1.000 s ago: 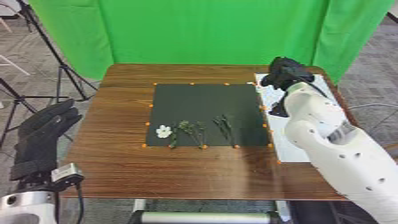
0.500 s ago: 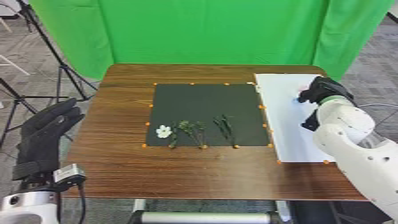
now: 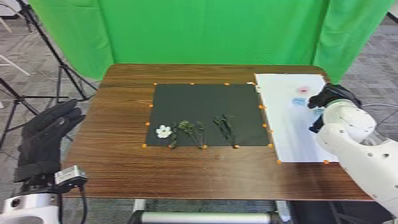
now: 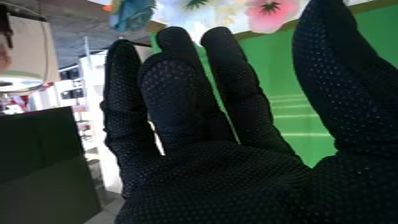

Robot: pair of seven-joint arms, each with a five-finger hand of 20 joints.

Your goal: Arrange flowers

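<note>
In the right wrist view, the right robot hand (image 3: 334,95), in a black mesh-textured fabric glove, is holding its fingers (image 4: 169,95) extended, with the thumb (image 4: 324,75) standing apart; beyond the fingertips, a blue flower (image 4: 133,16), a pale flower with a green centre (image 4: 196,4) and a pink flower with a dark centre (image 4: 266,14) are showing; a bright green cloth (image 4: 289,107) is hanging behind; a flat dark panel (image 4: 44,160) is standing beyond the glove.

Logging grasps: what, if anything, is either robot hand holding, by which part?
Nothing: right robot hand and left robot hand both open and empty.
</note>
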